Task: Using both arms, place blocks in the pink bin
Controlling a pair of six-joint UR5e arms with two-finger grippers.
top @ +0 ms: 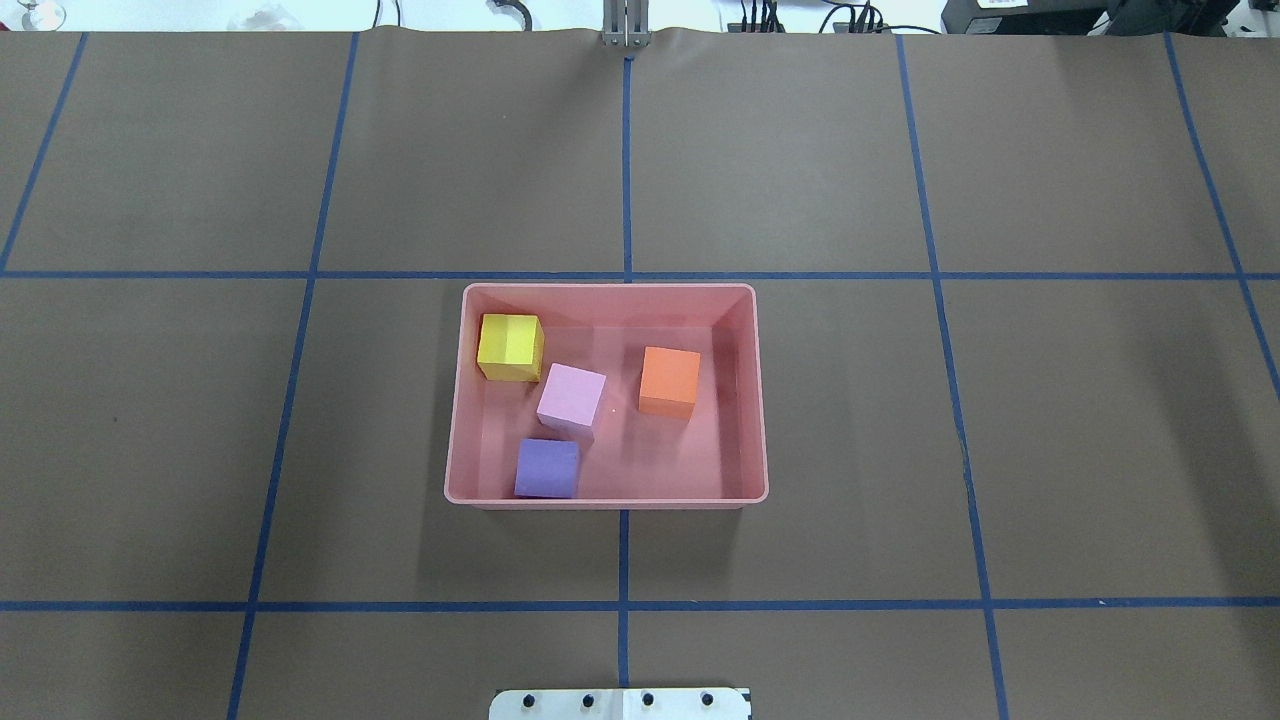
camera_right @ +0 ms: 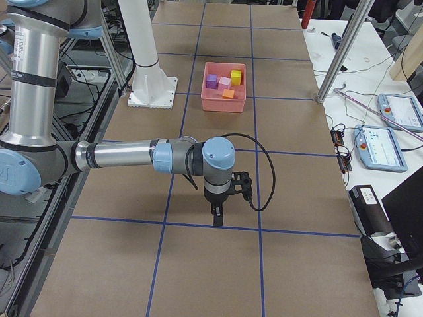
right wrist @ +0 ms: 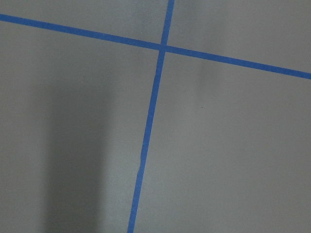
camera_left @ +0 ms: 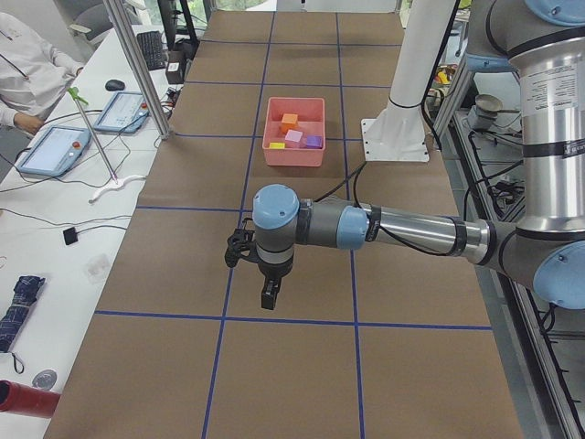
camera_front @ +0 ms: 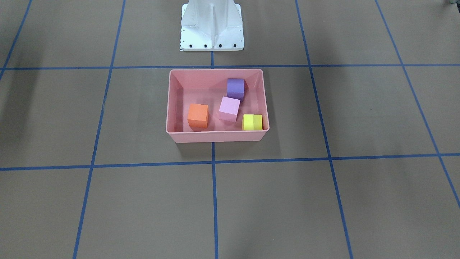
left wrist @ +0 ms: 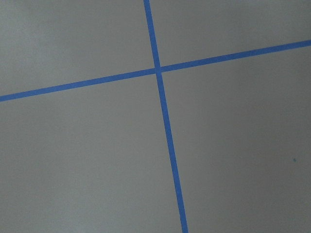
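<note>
Item 1: the pink bin (top: 606,287) sits on the desk (top: 900,420) at its middle, just in front of the white pedestal (camera_front: 212,28).

Item 2: all 4 blocks lie inside the bin.
- The yellow block (top: 510,345) occupies the far corner on the robot's left, close against the wall.
- The purple block (top: 547,468) rests at the near wall, left of centre.
- The light pink-lilac block (top: 571,397) sits between these 2, turned askew, with 1 corner just beside the yellow block.
- The orange block (top: 669,381) stands apart from the others, toward the robot's right.

Item 3: the left arm (camera_left: 402,229) reaches out high over the desk, well apart from the bin. The left fingers (camera_left: 267,300) point down near a blue tape line (camera_left: 292,320). Whether they are apart or together cannot be told.

Item 4: the right arm (camera_right: 125,156) mirrors this at the opposite end. The right fingers (camera_right: 217,216) point down, and their spacing likewise cannot be told (both wrist cameras show only desk and tape).
</note>
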